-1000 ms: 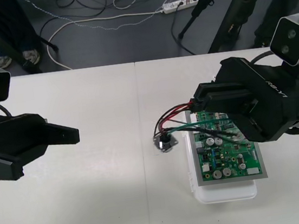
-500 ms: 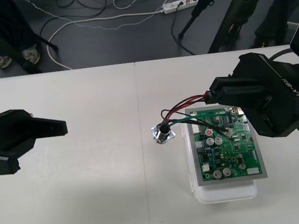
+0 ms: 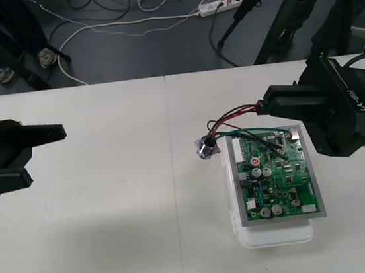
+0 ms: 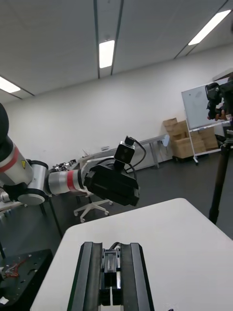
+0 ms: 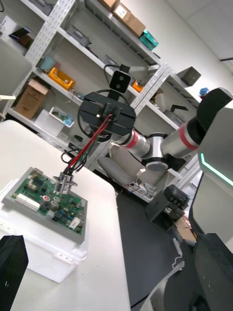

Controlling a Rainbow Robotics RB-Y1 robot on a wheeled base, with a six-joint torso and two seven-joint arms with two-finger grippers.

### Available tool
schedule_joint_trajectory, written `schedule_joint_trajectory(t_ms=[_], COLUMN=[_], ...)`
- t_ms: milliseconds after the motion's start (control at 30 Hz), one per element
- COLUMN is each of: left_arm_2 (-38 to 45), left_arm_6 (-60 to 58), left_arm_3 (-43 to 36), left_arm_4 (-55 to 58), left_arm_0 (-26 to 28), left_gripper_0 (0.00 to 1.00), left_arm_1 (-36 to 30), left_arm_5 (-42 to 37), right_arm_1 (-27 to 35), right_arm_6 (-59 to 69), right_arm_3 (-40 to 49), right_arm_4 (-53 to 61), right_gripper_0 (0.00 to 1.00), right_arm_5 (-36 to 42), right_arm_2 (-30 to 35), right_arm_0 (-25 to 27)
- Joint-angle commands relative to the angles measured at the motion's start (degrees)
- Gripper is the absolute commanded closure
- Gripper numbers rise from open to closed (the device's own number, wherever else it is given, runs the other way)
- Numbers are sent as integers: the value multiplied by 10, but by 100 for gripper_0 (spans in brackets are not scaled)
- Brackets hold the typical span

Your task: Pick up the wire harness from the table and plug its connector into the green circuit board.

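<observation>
Our right pincer (image 3: 265,107) pinches the harness (image 3: 224,123) above the board's (image 3: 274,178) twelve o'clock edge, socket (image 3: 205,149) hanging near eleven; our left pincer (image 3: 45,153) sits spread at the counter's (image 3: 112,218) nine o'clock.

Green circuit board (image 3: 272,179) on white base (image 3: 274,235); red, black, green wires (image 3: 233,112).

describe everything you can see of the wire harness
The small wire harness of thin red, black and green wires is held aloft by the right arm's black two-finger tool, which is shut on its upper end. From there the wires arc down to the round metal flanged socket, hanging beside the far left corner of the green circuit board on its white base. The gripped end is apart from the board, not plugged in.
</observation>
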State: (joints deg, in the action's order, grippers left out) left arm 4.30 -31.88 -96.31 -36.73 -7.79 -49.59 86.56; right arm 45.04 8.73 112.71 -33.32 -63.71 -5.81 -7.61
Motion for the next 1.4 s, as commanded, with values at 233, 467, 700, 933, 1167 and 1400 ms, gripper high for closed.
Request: schedule_joint_trajectory(t_ms=[233,467,700,933,1167,1400], left_arm_2=[4,-40,-82,-90,-113,-145], left_arm_6=[19,32,49,61,85,122], left_arm_3=[6,6,6,6,6,5], left_arm_4=[-40,-39,-34,-63,-79,-82], left_arm_0=[-71,-115,-147,-170,-185,-193], left_gripper_0=[0,0,0,0,0,0], left_arm_1=[0,1,12,45,63,65], left_arm_5=[-45,-75,-108,-115,-115,-121], right_arm_1=[7,-4,-11,-35,-38,-48], right_arm_6=[-47,-48,-50,-56,-57,-51], right_arm_3=[53,75,88,88,88,88], right_arm_4=[-68,-119,-143,-177,-184,-184], right_gripper_0=[100,100,100,100,100,100], right_arm_5=[56,73,78,80,102,108], right_arm_2=[18,18,5,-10,-43,-56], right_arm_0=[15,15,11,4,-4,-9])
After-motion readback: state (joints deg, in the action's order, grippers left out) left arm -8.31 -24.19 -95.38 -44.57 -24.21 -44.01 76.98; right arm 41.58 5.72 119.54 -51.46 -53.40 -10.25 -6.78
